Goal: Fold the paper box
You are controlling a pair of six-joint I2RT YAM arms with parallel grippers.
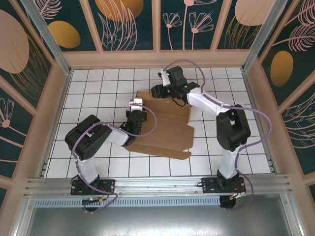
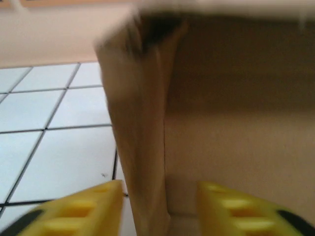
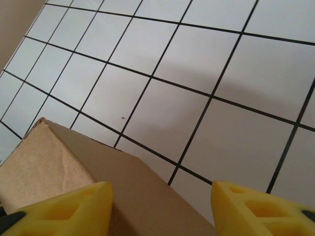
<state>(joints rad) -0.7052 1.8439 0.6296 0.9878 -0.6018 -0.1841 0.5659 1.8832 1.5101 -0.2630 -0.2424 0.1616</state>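
Working on the plain brown cardboard paper box (image 1: 165, 130), a die-cut sheet lying mostly flat in the middle of the white tiled table (image 1: 98, 88), both arms are reaching to its edges.

Nearest the arm bases, the left jaws are sitting at the box's left edge, where a narrow side flap (image 2: 140, 123) is standing upright off the sheet. In the left wrist view the yellow fingertips (image 2: 93, 209) are parted, with that flap's edge rising between them. Nothing is being pinched, though the picture is blurred.

Judging from this, the arms are raising and creasing the box's left wall. To do it well, the left jaws should be closing on the flap low down, close to its crease. They should be turning it about the fold line rather than pulling. Thin cardboard is liable to buckle away from the score, or to drag the whole sheet sideways.

Farther off, the right jaws are hovering at the box's far edge, also open. Their yellow fingertips (image 3: 74, 206) are spread above a creased cardboard corner (image 3: 59, 167). I cannot tell whether they are touching it. Pressing that far panel down would be steadying the sheet while the left wall is being folded.
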